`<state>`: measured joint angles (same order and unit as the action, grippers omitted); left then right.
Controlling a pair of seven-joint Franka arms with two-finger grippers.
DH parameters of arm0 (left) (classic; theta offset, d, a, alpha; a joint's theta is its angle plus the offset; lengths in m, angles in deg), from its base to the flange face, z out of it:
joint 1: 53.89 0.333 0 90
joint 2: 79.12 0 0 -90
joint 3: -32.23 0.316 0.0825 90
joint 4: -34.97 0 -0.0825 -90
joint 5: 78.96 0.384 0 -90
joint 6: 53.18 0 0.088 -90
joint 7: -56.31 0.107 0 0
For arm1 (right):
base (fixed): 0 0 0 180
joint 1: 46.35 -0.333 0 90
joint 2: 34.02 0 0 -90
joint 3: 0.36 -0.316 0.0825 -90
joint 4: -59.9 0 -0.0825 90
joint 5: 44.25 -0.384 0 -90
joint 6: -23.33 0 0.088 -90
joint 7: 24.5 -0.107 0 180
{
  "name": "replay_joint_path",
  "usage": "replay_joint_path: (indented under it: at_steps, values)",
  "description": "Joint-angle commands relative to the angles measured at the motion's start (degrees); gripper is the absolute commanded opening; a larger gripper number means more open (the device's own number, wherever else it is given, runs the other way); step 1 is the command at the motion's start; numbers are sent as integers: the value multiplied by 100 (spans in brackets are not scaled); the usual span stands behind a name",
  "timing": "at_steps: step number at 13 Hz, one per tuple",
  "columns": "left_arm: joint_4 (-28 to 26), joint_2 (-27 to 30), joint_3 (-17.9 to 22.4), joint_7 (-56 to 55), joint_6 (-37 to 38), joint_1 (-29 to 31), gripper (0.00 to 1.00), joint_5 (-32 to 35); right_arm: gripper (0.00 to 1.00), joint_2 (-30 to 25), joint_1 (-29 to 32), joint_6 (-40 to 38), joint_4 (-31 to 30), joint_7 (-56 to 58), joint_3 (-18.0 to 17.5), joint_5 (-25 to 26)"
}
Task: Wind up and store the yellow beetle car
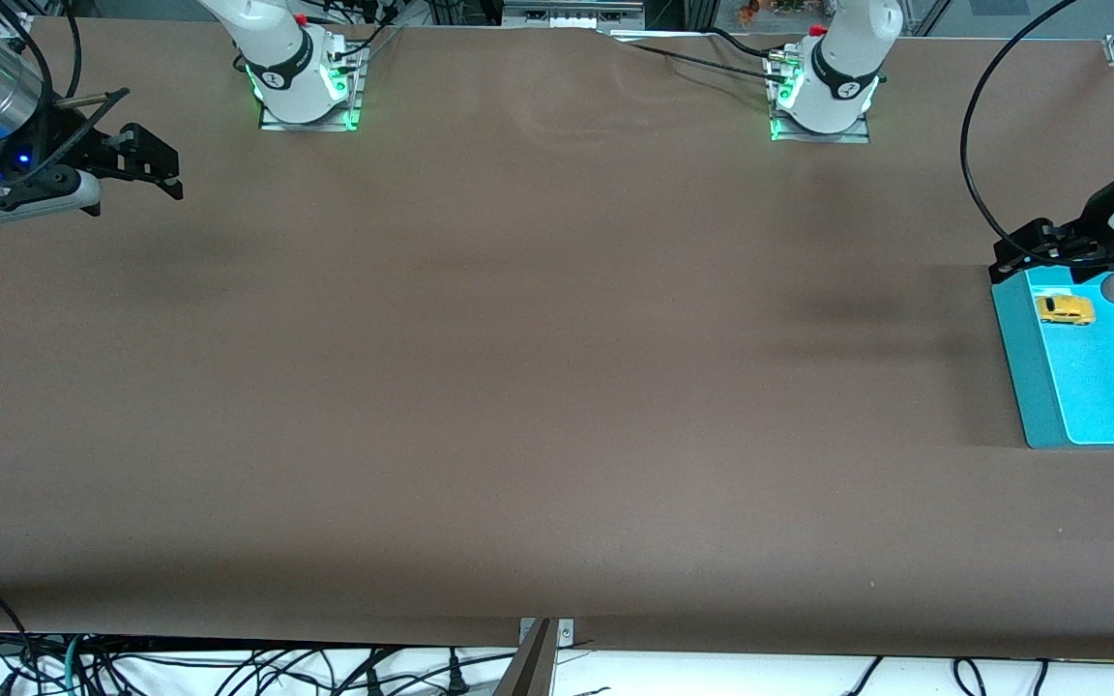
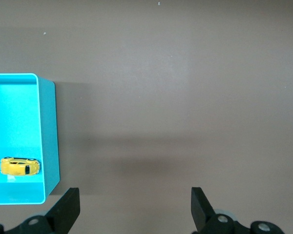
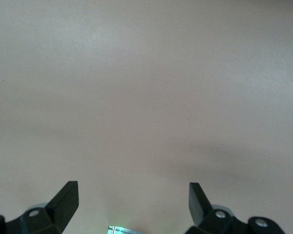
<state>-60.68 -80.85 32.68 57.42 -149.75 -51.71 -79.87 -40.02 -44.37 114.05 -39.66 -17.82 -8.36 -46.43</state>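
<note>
The yellow beetle car (image 1: 1065, 309) lies inside a turquoise bin (image 1: 1016, 367) at the left arm's end of the table. In the left wrist view the car (image 2: 20, 166) rests on the bin's floor close to a wall (image 2: 49, 141). My left gripper (image 1: 1016, 253) hovers over the bin's edge on the side toward the robots' bases. It is open and empty, and its own view shows the left gripper (image 2: 135, 202) above bare table beside the bin. My right gripper (image 1: 156, 159) waits open over the right arm's end of the table, and its own view shows the right gripper (image 3: 133, 197) holding nothing.
Brown cloth covers the whole table (image 1: 538, 387). The two arm bases (image 1: 306, 92) (image 1: 823, 106) glow green along the table's edge by the robots. Loose cables (image 1: 228, 667) hang under the table edge nearest the camera.
</note>
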Motion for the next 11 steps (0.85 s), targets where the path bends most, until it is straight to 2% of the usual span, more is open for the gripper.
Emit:
replay_joint_path:
  at_steps: [1,11]
  values:
    - [-41,95,-19,109,154,10,100,-94,100,-68,-31,-46,24,27,9,16]
    - [179,68,-54,109,331,-69,100,-59,100,-68,-31,-81,15,27,9,16]
